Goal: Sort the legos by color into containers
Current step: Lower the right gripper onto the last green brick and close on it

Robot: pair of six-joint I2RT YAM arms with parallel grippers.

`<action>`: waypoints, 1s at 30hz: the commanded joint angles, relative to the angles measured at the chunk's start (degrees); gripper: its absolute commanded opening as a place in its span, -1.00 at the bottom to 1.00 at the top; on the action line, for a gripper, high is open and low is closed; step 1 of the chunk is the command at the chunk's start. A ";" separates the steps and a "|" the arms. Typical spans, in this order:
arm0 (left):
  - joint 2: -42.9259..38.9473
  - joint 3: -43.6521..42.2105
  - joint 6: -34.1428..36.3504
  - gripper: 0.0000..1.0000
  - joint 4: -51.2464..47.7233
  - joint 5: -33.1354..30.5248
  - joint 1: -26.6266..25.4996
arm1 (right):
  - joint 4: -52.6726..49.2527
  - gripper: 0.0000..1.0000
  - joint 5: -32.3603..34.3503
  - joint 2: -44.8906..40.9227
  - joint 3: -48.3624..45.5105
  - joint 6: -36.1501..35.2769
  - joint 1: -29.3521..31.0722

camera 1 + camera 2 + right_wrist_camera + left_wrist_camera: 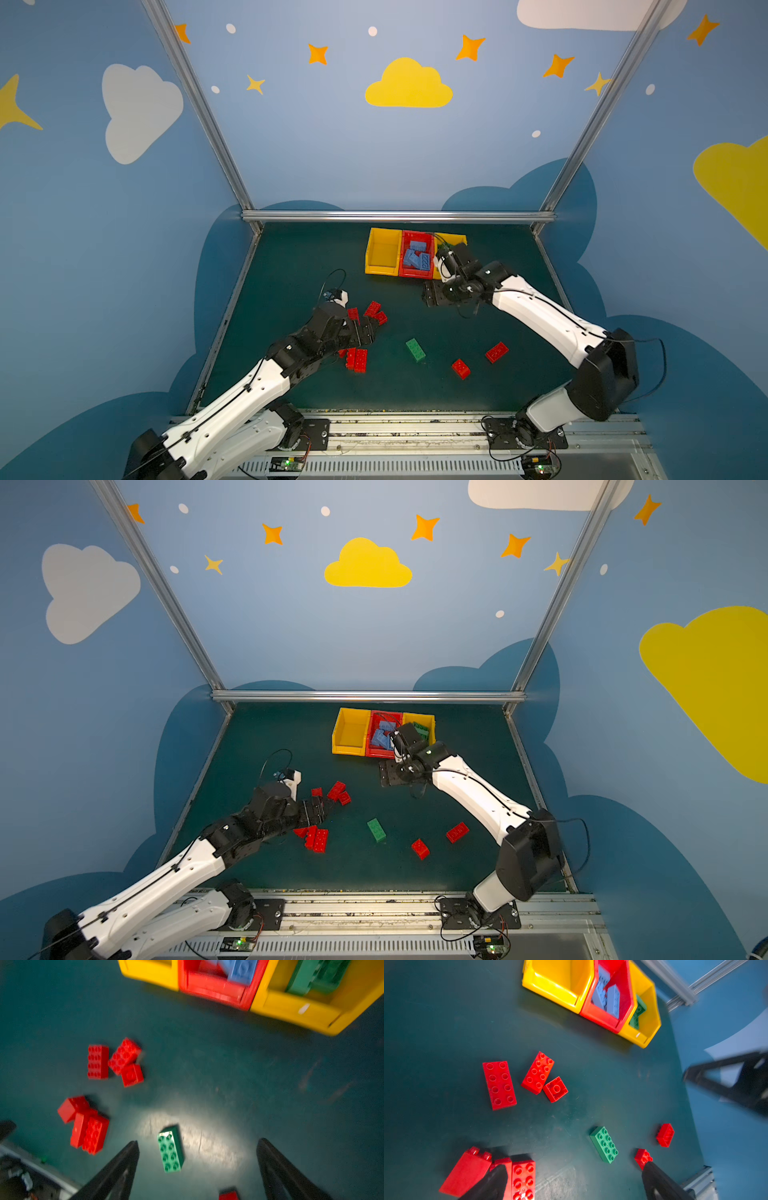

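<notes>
Both sets of jaws stand wide, nothing held. Left gripper (575,1165) hovers well above the red bricks (499,1084) on the mat (311,257); right gripper (198,1140) is up by the red bin (415,272). Blue bricks (415,257) are in it, green bricks (638,1012) in the yellow bin (652,1028) beside it, and one green brick (415,349) is loose. Bricks look light, stiff, slick: we'd pinch the long flat sides.

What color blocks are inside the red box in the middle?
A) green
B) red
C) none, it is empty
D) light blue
D: the light blue legos lie piled inside the red bin, as both top views show, and no other color is seen in it.
</notes>
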 commanded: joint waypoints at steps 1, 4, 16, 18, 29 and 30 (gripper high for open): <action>-6.98 -2.97 -3.42 1.00 -5.02 -2.57 -0.69 | 2.76 0.74 -1.66 -5.61 -7.68 4.35 2.74; -14.51 -5.91 -5.88 1.00 -9.12 -4.10 -1.24 | 4.00 0.74 -1.90 -8.59 -12.12 6.04 5.83; -29.52 -10.70 -9.86 1.00 -17.19 -6.51 -1.60 | 8.64 0.72 -2.81 2.60 -11.66 5.47 12.71; -29.04 -10.67 -9.99 1.00 -17.27 -6.51 -1.73 | 9.21 0.70 -2.85 5.90 -10.48 5.28 13.33; -25.53 -10.61 -9.55 1.00 -15.03 -7.39 -1.68 | 9.61 0.16 -3.20 14.53 -8.56 5.01 14.30; -24.73 -10.56 -9.42 1.00 -14.39 -7.39 -1.60 | 9.61 0.09 -3.24 14.80 -8.63 5.01 14.34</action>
